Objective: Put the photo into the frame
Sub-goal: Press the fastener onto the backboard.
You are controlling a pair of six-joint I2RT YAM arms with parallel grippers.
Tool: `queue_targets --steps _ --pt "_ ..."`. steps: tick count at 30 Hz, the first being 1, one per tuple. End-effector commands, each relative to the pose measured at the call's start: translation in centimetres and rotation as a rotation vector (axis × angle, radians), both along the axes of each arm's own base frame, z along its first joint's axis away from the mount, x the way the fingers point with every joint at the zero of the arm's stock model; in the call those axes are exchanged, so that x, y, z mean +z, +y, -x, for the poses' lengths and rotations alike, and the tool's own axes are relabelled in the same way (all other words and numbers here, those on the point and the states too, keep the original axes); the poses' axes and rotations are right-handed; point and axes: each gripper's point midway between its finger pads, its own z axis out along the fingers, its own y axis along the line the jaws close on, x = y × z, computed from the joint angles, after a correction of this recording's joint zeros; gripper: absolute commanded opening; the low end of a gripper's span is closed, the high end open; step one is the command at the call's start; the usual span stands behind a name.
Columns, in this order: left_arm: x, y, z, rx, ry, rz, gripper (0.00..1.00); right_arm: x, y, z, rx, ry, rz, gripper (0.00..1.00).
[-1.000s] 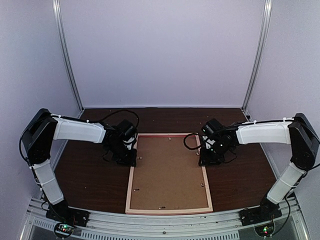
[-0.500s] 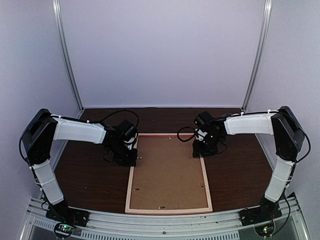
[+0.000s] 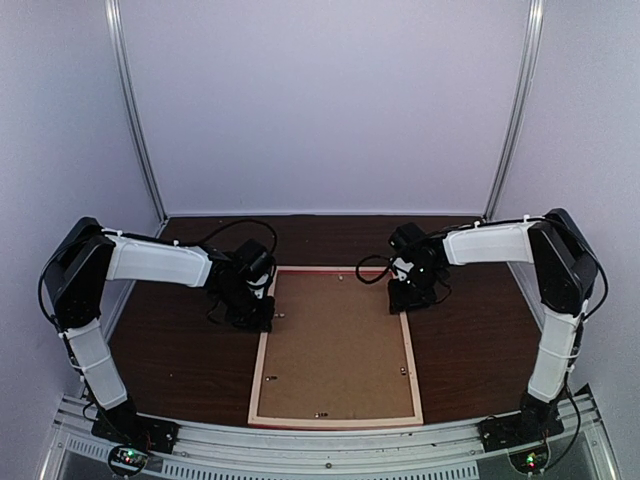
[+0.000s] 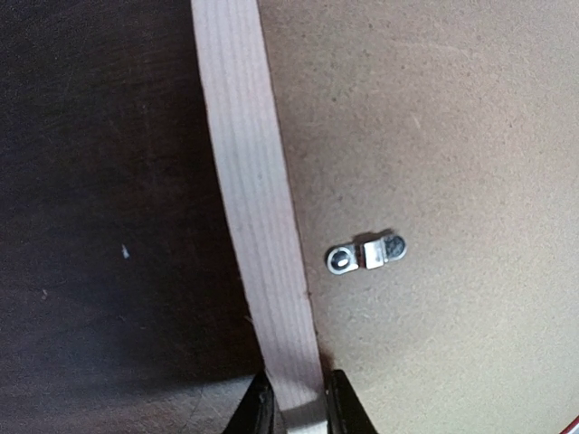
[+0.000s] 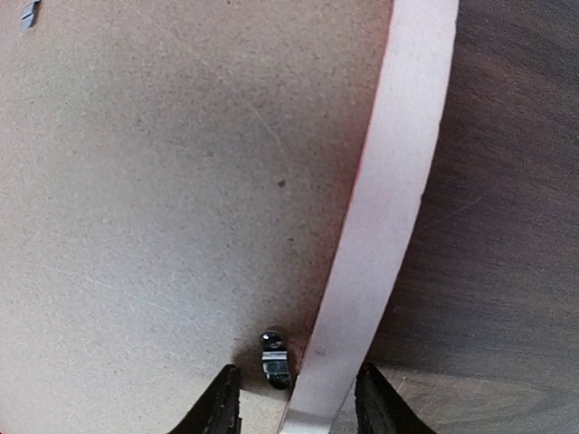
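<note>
So the frame (image 3: 335,421) is lying face down on the dark wood table (image 3: 170,350). It runs lengthwise away from the arm bases, roughly centred between them, with its near end close to the table's front edge. You're looking at its pale wood back, with just a thin sliver of red along the near edge. The brown backing board (image 3: 335,345) sits inside it and fills the opening, with small metal tabs dotted round the edge. The left gripper (image 4: 298,409) is down on the frame's left rail, up toward the far corner. In the wrist cam its two fingers press against either side of that pale rail, so it's clamped on the frame. A silver turn clip (image 4: 366,255) lies flat on the board just inside the rail there, not touching it. The right gripper (image 5: 298,398) is at the right rail near the far corner. Its fingers are spread and straddle the rail with slack on the inner side, so it's released, not pinching anything. A little metal tab (image 5: 275,360) sits in that gap, right up against the rail's inner edge.
</note>
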Motion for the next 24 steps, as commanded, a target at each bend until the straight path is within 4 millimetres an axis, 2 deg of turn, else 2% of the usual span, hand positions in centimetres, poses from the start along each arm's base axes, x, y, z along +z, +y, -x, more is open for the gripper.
queue_targets --steps 1,13,21,24 --pt "-0.9 0.4 0.2 -0.029 0.006 -0.031 0.16 -0.7 -0.5 -0.7 0.006 -0.007 0.029 0.40" --pt "-0.8 0.3 0.1 -0.037 0.004 -0.030 0.16 -1.1 -1.3 -1.4 0.015 0.000 0.024 0.25" --pt "-0.9 0.3 0.2 -0.039 0.010 -0.032 0.16 -1.6 -1.0 -2.2 0.046 0.014 -0.017 0.20" --pt "-0.8 0.4 0.2 -0.040 0.007 -0.033 0.16 -1.2 -0.8 -2.4 0.055 0.023 -0.061 0.21"
